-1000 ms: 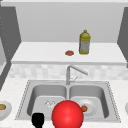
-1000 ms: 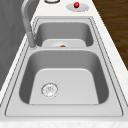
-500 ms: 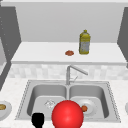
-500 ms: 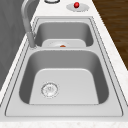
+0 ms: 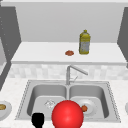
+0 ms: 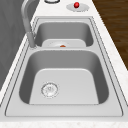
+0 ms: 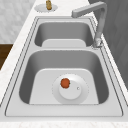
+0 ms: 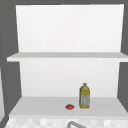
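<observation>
**Nothing stirs at the sink**

Nothing has moved since the earlier frames: hand, ball and dishes all sit where they were a second ago.

Low at the front view's bottom edge, the left hand (image 5: 38, 120) hangs in front of the sink's (image 5: 113, 100) near rim, before the left basin. It shows as a dark shape, so I cannot tell whether it is released, clenched or grasping anything.

Just to the hand's right, close beside it but with a gap between them, is the big red ball (image 5: 67, 115), level with the divider between the two basins. It covers part of both basin floors.

Beyond the hand and slightly to its right lies the drain (image 5: 49, 103) of the left basin. Further right, past the ball, a white plate (image 7: 75, 93) lies flat on the floor of the right basin with a small orange-red piece (image 7: 65, 83) on it, off centre.

Behind the ball the faucet (image 5: 68, 73) rises from the back rim, its spout angled over the right basin.

Well behind and above the hand, a shelf carries a yellow bottle (image 5: 84, 42), upright, and a small reddish piece (image 5: 69, 53) just to its left.

Out to the hand's left, a counter dish (image 5: 6, 111) holds something brownish
</observation>
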Available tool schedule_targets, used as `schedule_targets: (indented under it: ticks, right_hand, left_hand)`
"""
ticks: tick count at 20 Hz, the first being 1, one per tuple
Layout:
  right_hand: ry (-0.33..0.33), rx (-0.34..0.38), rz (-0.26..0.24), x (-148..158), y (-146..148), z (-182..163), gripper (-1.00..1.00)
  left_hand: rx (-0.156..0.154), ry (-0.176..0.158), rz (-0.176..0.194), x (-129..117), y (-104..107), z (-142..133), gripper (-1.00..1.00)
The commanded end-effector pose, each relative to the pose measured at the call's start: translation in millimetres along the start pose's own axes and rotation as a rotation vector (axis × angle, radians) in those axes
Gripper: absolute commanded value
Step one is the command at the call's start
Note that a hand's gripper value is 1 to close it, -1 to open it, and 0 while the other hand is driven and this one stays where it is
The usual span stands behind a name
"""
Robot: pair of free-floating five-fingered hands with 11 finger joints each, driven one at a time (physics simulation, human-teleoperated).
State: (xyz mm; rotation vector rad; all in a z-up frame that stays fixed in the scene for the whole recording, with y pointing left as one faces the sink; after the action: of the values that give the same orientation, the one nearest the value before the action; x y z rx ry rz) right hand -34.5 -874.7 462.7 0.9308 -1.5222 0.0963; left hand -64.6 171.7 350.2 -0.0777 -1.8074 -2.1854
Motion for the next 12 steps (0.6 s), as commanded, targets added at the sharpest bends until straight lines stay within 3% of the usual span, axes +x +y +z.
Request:
schedule_targets:
  ticks: [1,6,12]
  right_hand:
    - [0.040,0.048,0.013,-16,-25,10,-1.00]
    - [0.026,0.088,0.049,-38,-59,18,-1.00]
    - [0.055,0.156,0.067,-75,-95,4,-1.00]
  left_hand:
    - [0.000,0.000,0.000,0,0,0,0.00]
    - [0.000,0.000,0.000,0,0,0,0.00]
    - [0.000,0.000,0.000,0,0,0,0.00]
